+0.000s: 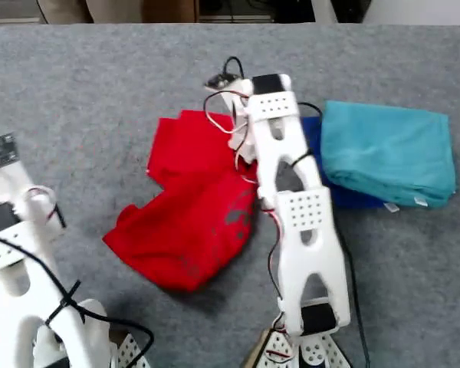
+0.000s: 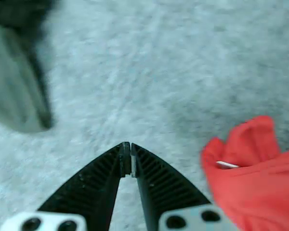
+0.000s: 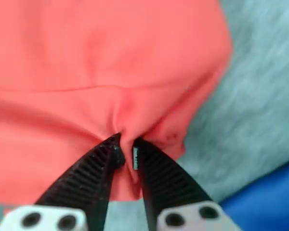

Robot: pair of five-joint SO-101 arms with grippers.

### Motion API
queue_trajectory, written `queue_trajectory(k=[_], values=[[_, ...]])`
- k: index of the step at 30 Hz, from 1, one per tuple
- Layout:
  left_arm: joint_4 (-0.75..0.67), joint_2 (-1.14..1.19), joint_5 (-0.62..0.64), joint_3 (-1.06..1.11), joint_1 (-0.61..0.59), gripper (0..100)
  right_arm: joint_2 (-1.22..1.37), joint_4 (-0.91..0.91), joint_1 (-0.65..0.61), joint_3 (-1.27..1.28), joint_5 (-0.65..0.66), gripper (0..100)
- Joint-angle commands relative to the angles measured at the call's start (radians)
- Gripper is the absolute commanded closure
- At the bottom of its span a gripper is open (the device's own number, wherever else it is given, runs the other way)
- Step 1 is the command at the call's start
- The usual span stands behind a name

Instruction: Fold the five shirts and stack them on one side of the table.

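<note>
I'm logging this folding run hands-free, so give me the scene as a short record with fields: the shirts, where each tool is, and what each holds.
Surface: grey felt-covered table
Being worked: crumpled red fabric shirt, mid-table, partly doubled over itself
Stack: folded teal fabric shirt lying on a dark blue shirt, at the right of the high view
Right tool: shut, pinching the red shirt near its edge
Left tool: shut, holding nothing, over bare table beside the red shirt
Shirts visible: three
</note>
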Motion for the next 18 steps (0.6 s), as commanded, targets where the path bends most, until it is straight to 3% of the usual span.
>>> queue_trajectory(k=[1, 8, 13, 18], values=[[-0.034, 0.07, 0.064, -0.025, 0.084, 98, -0.217, 0.018, 0.048, 0.291, 0.049, 99.5], [-0.029, 0.298, 0.112, -0.146, 0.138, 98, -0.521, -0.101, 0.102, 0.771, 0.077, 99.4], [-0.035, 0.351, 0.11, -0.164, 0.163, 98, -0.725, -0.244, 0.09, 1.138, 0.167, 99.0], [-0.037, 0.358, 0.112, -0.164, 0.163, 98, -0.926, -0.304, 0.085, 1.33, 0.198, 83.5]])
